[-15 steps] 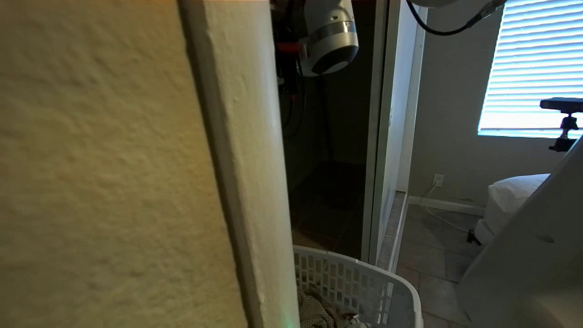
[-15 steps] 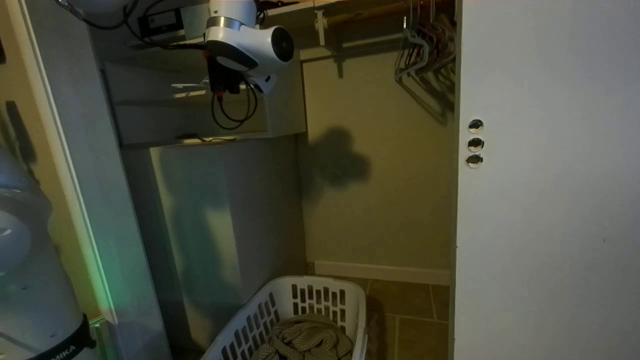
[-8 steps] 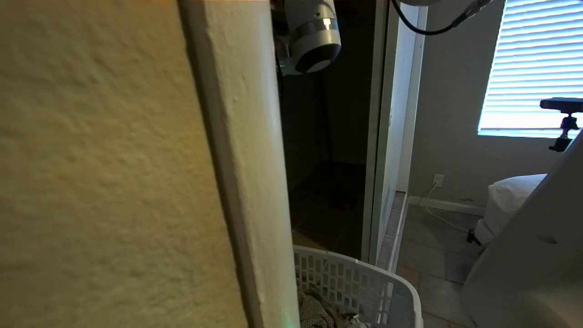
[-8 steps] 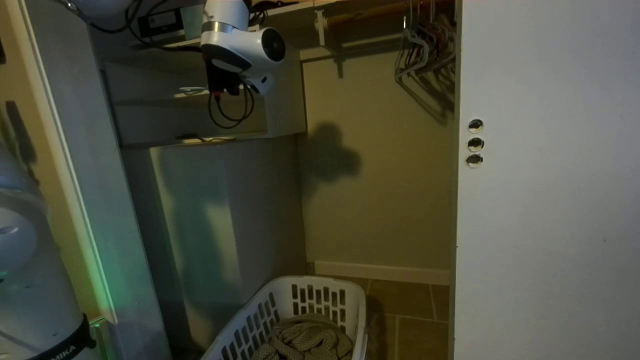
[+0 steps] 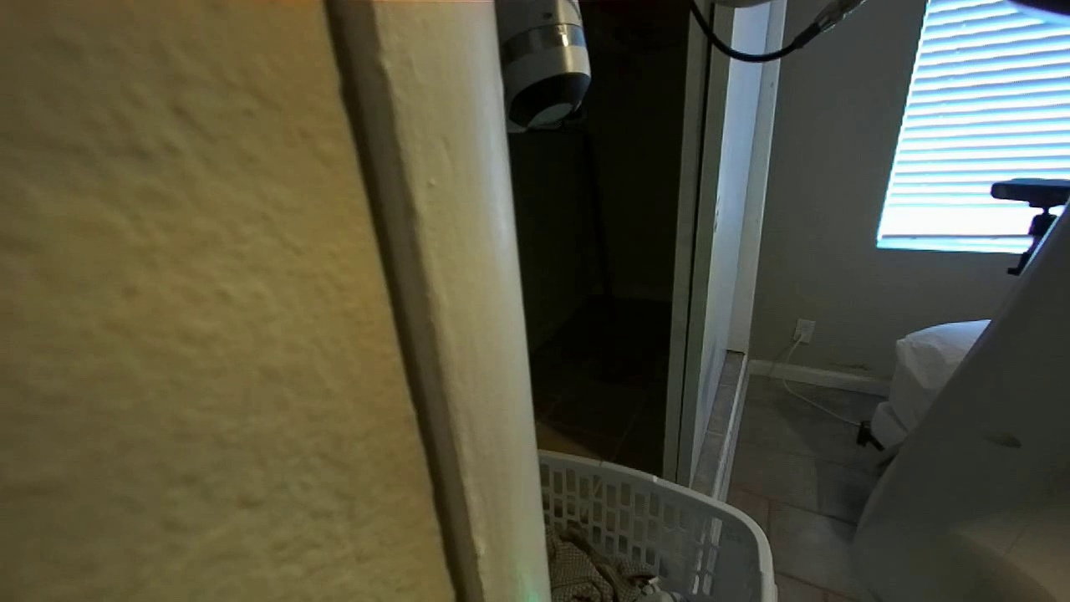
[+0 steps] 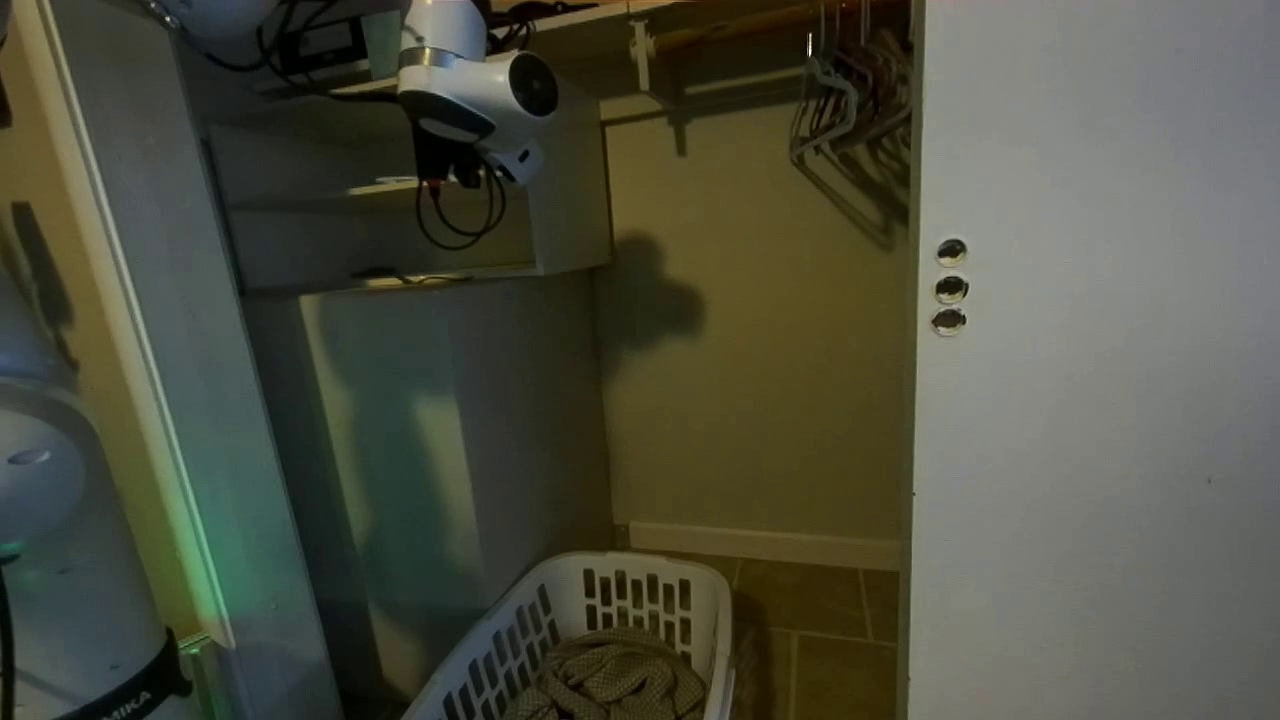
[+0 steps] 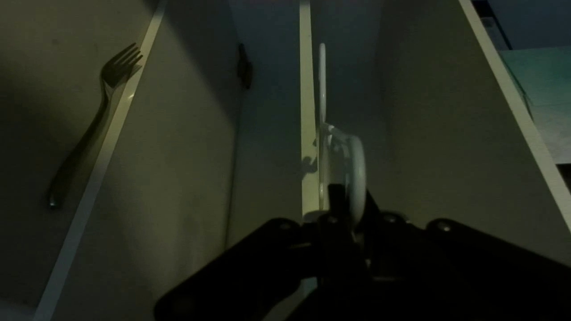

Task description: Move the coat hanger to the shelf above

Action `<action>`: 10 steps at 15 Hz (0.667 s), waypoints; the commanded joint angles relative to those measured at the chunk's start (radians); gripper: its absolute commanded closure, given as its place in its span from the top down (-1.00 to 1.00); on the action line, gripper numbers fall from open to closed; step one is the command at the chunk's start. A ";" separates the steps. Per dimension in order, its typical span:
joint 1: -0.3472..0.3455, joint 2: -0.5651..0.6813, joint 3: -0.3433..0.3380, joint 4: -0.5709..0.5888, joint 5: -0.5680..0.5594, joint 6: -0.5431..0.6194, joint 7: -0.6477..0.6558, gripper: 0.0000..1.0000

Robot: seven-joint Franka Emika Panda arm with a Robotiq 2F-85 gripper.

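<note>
The coat hanger [image 7: 358,174] is white and thin with a curved, looped frame in the wrist view. My gripper [image 7: 354,205] is black and shut on the hanger's near bar; the jaws are dark. The hanger lies nearly edge-on along the middle shelf's front edge [image 7: 308,111], on its upper side. I cannot tell whether it touches the shelf. In an exterior view the hanger is a short pale line [image 6: 397,180] at the middle shelf's edge, left of the wrist; the fingers are hidden there. In an exterior view the arm's wrist shows [image 5: 547,75], with the gripper hidden behind the door trim.
A fork [image 7: 100,111] lies on the lower shelf's edge; a small dark item [image 7: 244,67] is farther back. The top shelf's edge [image 7: 513,102] runs above, with boxes on it. Other hangers [image 6: 840,110] hang on a rod. A white laundry basket [image 6: 715,600] stands below.
The arm has moved left in both exterior views, toward the shelf unit. The hanger is still a thin, nearly edge-on line at the middle shelf, but now looks shorter.
</note>
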 commanded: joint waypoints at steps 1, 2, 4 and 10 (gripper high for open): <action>0.026 0.048 0.017 0.067 0.008 0.066 0.034 -0.96; 0.031 0.056 0.020 0.075 0.007 0.078 0.035 -0.96; 0.040 0.071 0.027 0.091 0.004 0.100 0.038 -0.31; 0.056 0.099 0.029 0.117 0.002 0.119 0.048 0.49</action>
